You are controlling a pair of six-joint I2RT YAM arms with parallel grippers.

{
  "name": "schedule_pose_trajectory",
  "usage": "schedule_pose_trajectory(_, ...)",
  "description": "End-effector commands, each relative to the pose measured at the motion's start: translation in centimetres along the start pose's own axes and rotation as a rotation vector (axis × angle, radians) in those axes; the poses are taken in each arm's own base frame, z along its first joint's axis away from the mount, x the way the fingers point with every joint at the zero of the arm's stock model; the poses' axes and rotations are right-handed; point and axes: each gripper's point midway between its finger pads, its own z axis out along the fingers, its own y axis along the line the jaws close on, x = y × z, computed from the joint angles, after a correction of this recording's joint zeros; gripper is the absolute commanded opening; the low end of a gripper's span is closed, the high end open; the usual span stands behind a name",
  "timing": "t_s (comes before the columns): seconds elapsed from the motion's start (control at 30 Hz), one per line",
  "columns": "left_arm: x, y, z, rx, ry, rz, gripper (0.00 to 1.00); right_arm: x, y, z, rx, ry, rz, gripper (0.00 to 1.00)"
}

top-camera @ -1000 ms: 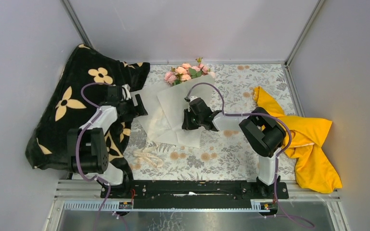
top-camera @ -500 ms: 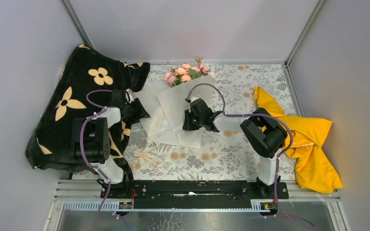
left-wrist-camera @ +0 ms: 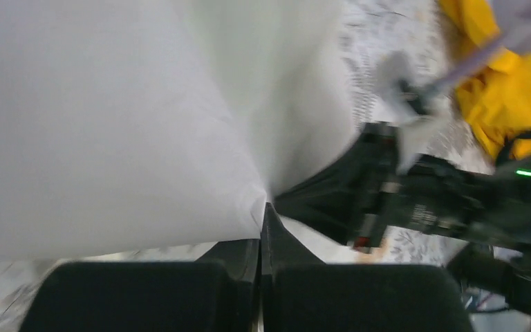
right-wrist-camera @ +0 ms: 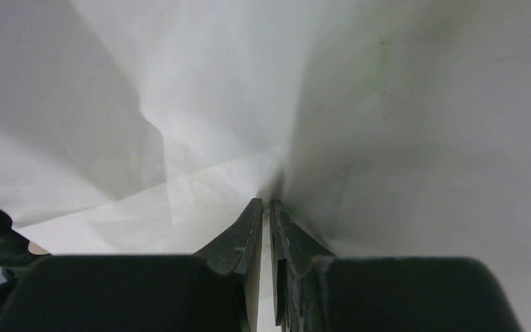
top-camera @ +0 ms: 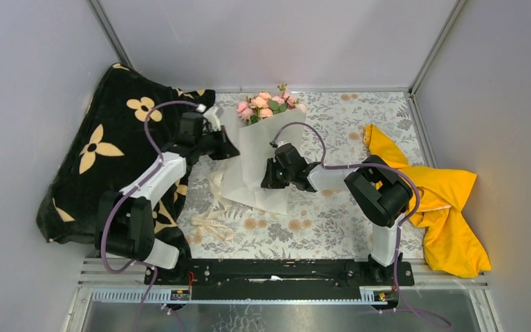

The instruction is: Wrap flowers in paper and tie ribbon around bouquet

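The paper [top-camera: 250, 166], clenched at its edge in the left hand [left-wrist-camera: 263, 207] and pinched by the right hand [right-wrist-camera: 268, 203], is best drawn taut toward the right hand, over the flowers [top-camera: 266, 105] lying just beyond both.

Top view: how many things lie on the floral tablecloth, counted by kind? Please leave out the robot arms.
Cloths: 2, the black blanket and the yellow cloth
Paper: 1, the paper
Flower bunches: 1, the flowers
Ribbons: 1, the ribbon
Total: 5
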Motion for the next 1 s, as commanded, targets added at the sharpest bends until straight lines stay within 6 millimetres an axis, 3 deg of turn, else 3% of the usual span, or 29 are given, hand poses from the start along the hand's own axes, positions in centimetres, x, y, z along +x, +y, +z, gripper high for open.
schedule_pose_trajectory(0.0, 0.3, -5.9, 1.5, 0.136, 0.06, 0.147, 0.0, 2.0, -1.5, -0.2, 0.04, 0.053, 0.11, 0.14)
schedule_pose_trajectory(0.1, 1.2, -9.0, 3.7, 0.195, 0.092, 0.199, 0.0, 1.3, -0.9, -0.4, -0.005, 0.019, 0.166, 0.14)
schedule_pose_trajectory(0.17, 1.2, -9.8, 5.6, 0.208, 0.109, 0.198, 0.0, 0.7, -0.5, -0.8, -0.026, -0.024, 0.208, 0.14)
schedule_pose_trajectory(0.33, 0.4, -9.2, 10.0, 0.182, 0.12, 0.195, 0.0, -0.9, 0.1, -2.9, -0.048, -0.133, 0.246, 0.13)
schedule_pose_trajectory(0.53, 3.5, -7.5, 14.1, 0.138, 0.207, 0.21, 0.0, -1.7, 0.3, -5.2, -0.028, -0.171, 0.245, 0.14)
schedule_pose_trajectory(0.67, 4.7, -6.2, 15.2, 0.11, 0.235, 0.207, 0.0, -1.8, -0.9, -7.7, 0.065, -0.193, 0.22, 0.16)
schedule_pose_trajectory(0.8, 5.0, -6.1, 15.1, 0.105, 0.237, 0.228, 0.0, -1.6, -4.3, -9.3, 0.163, -0.186, 0.206, 0.23)
schedule_pose_trajectory(0.97, 4.7, -7.8, 14.3, 0.111, 0.211, 0.306, 0.0, -0.9, -6.4, -7.5, 0.163, -0.022, 0.126, 0.25)
